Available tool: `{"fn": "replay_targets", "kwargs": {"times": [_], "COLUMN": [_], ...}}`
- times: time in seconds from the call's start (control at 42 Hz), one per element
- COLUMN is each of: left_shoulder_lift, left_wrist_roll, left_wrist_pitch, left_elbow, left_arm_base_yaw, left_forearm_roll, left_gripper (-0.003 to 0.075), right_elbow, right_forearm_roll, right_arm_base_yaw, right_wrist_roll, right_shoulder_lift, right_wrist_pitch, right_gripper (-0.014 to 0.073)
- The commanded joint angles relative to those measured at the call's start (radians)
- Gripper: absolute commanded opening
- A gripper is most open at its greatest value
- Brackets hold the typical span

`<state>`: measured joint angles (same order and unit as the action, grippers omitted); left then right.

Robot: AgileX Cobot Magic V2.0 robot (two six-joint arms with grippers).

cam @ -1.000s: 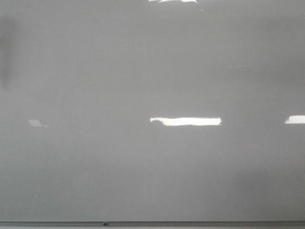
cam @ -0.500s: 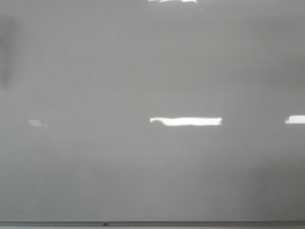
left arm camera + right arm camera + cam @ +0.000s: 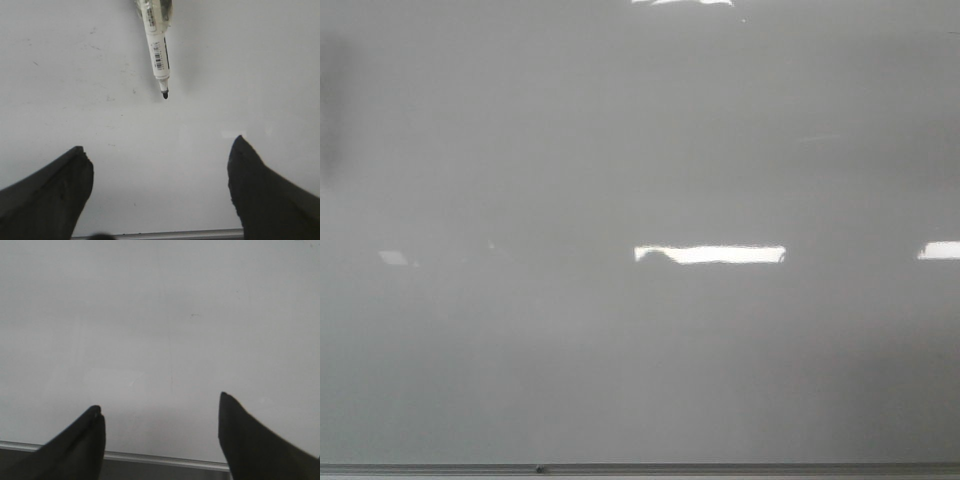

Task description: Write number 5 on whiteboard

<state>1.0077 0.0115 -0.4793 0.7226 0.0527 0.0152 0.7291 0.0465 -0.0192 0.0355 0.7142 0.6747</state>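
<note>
The whiteboard fills the front view, glossy pale grey with a thin metal edge strip along the bottom; no gripper shows there. No number 5 shows in any view. In the left wrist view a white marker with a black tip lies uncapped on the whiteboard, tip pointing toward my left gripper, which is open and empty a short way from it. My right gripper is open and empty over bare whiteboard near its edge strip.
The board's metal edge strip has a small dark spot on it. The strip also shows under the left fingers and under the right fingers. Bright white light reflections lie on the board. Faint smudges mark the board near the marker.
A faint shadow has crept into the left end of the central light reflection. Otherwise the board looks the same.
</note>
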Motion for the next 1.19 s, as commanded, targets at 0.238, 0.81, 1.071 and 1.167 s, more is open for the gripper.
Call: {"fn": "replay_targets", "kwargs": {"times": [0.238,0.81,1.071,1.167], "left_shoulder_lift": [0.193,0.392,0.443,0.452], "left_wrist_roll": [0.0,0.0,0.0,0.0], "left_wrist_pitch": [0.116,0.224,0.281,0.289], "left_elbow": [0.172,0.27,0.27,0.27], "left_arm_base_yaw": [0.008,0.008,0.008,0.008], "left_forearm_roll": [0.017,0.037,0.037,0.037], "left_gripper": [0.0545,0.0545,0.0545,0.0544], "right_elbow": [0.031,0.031,0.031,0.031], "right_forearm_roll": [-0.012,-0.012,-0.012,-0.012], "right_arm_base_yaw": [-0.001,-0.001,-0.001,-0.001], "right_wrist_roll": [0.012,0.012,0.012,0.012], "right_shoulder_lift": [0.002,0.002,0.002,0.002], "right_wrist_pitch": [-0.072,-0.071,-0.07,-0.07], "right_gripper": [0.0507,0.0507,0.0507,0.0507]}}
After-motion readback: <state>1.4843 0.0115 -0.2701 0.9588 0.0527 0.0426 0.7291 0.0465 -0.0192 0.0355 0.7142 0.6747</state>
